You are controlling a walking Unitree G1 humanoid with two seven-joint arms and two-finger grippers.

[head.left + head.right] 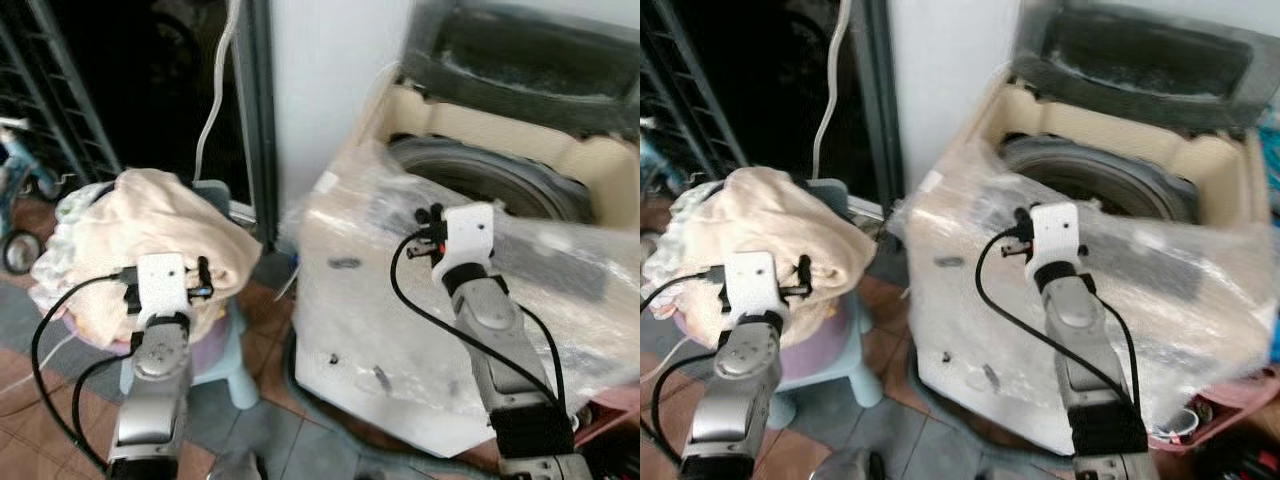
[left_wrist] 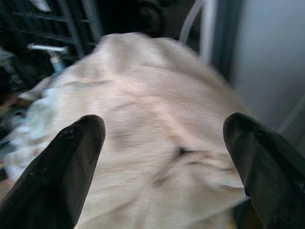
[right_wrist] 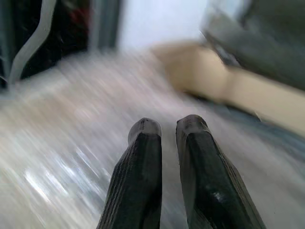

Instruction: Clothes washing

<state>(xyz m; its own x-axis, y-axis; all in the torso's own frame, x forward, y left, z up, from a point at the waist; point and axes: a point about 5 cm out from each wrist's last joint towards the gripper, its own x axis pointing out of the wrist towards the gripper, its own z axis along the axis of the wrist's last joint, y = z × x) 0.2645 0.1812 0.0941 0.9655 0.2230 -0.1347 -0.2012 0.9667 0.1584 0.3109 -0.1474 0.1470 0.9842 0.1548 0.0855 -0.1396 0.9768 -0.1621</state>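
Note:
A heap of cream and pale clothes (image 1: 150, 225) lies piled in a purple basin (image 1: 212, 350) at the left. My left gripper (image 2: 164, 138) is open, its two black fingers (image 2: 71, 162) spread wide just above the cream cloth (image 2: 157, 109), with nothing held. At the right stands a top-loading washing machine (image 1: 400, 320) wrapped in clear plastic. Its lid (image 1: 540, 55) is up and its drum opening (image 1: 490, 175) is dark. My right gripper (image 3: 167, 129) is shut with nothing in it and hovers over the machine's plastic-covered front top edge, short of the drum.
The basin rests on a light blue plastic stool (image 1: 238, 375) on a tiled floor. A white hose (image 1: 215, 90) hangs beside a dark door frame between heap and machine. A metal rack (image 1: 60, 90) and a small tricycle (image 1: 20, 200) are at far left.

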